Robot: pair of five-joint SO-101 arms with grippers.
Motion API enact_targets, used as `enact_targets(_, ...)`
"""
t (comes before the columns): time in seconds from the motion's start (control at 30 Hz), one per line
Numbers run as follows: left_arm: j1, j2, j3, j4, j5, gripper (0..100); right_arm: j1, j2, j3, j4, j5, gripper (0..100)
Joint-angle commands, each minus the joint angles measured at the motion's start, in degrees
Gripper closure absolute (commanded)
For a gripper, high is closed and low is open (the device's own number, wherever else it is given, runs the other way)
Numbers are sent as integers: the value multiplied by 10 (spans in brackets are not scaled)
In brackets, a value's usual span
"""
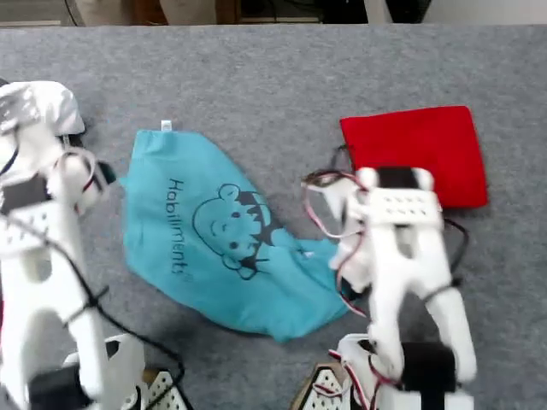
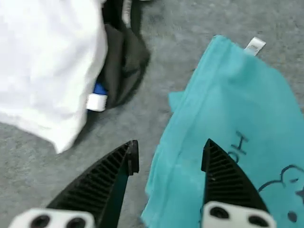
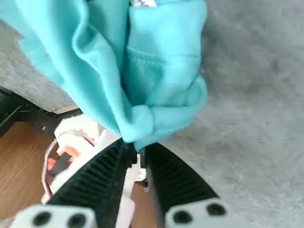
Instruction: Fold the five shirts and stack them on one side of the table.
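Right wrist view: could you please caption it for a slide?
Right tool clamps a bunched fold of the crumpled teal fabric shirt.

Left hand (image 2: 168,152) part open, right hand (image 3: 137,149) clamped

The teal shirt (image 1: 162,265) carries a line of dark lettering (image 1: 176,226) beside a cartoon drawing (image 1: 235,229).

white shirt (image 2: 47,61) cropped, dark garment (image 2: 124,64) half-hidden
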Motion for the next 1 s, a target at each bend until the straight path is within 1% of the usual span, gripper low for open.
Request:
enact_targets(0.0, 47, 121, -124, -4, 28, 770, 50, -63, 2, 12, 48, 996)
enact_targets(0.1, 78, 226, -213, 6, 47, 770, 49, -77, 2, 12, 55, 993)
enact_targets(0.2, 100, 329, -316, 34, 57, 770, 49, -80, -1, 11, 55, 989)
enact_targets(0.23, 107, 363, -352, 45, 63, 770, 51, -80, -1, 11, 55, 974)
enact_targets(0.27, 113, 397, -389, 56, 71, 770, 52, -81, 0, 11, 55, 945)
enact_targets(0.33, 118, 465, -467, 69, 98, 770, 53, -81, 0, 11, 55, 853)
enact_targets(0.4, 116, 538, -542, 74, 143, 771, 53, -82, -2, 11, 55, 764)
enact_targets(0.43, 115, 572, -579, 80, 169, 771, 52, -82, -2, 6, 55, 735)
enact_targets(0.47, 111, 607, -620, 87, 191, 772, 53, -82, -2, 2, 55, 729)
enact_targets(0.57, 105, 695, -753, 123, 248, 774, 54, -82, -4, 0, 55, 768)
enact_targets(0.67, 98, 771, -882, 164, 289, 775, 73, -82, -5, -1, 55, 858)
enact_targets(0.77, 91, 839, -985, 202, 314, 776, 95, -82, -6, -2, 56, 929)
enact_targets(0.97, 69, 968, -1101, 209, 362, 776, 141, -82, -20, -22, 56, 943)
